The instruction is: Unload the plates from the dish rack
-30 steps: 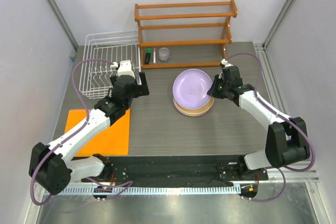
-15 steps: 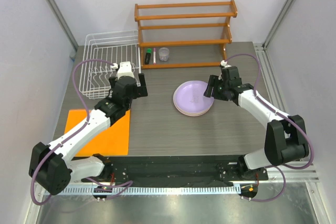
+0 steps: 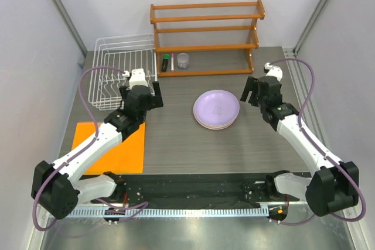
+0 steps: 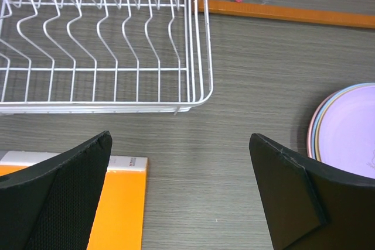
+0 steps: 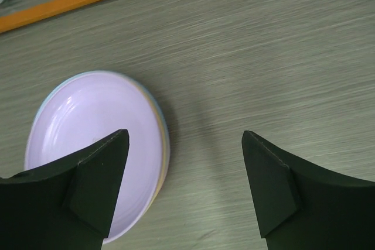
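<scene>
The plates lie in one stack (image 3: 216,109) on the table's middle right, the lavender one on top, with blue, yellow and pink rims under it (image 5: 88,144) (image 4: 351,127). The white wire dish rack (image 3: 120,77) (image 4: 105,45) stands at the back left, with no plate in its dividers. My right gripper (image 3: 259,93) (image 5: 185,134) hovers open just right of the stack, its left finger over the plate's edge, holding nothing. My left gripper (image 3: 140,93) (image 4: 180,139) is open over bare table, just in front of the rack's near right corner.
An orange-brown wooden shelf (image 3: 205,39) stands at the back, with marker pens (image 3: 166,61) and a small clear cup (image 3: 183,60) on the table behind its lowest rail. An orange mat (image 3: 114,147) (image 4: 117,203) lies at the front left under the left arm.
The right gripper opened and let the lavender plate down flat onto the stack, then drew back to the right. The left arm barely moved.
</scene>
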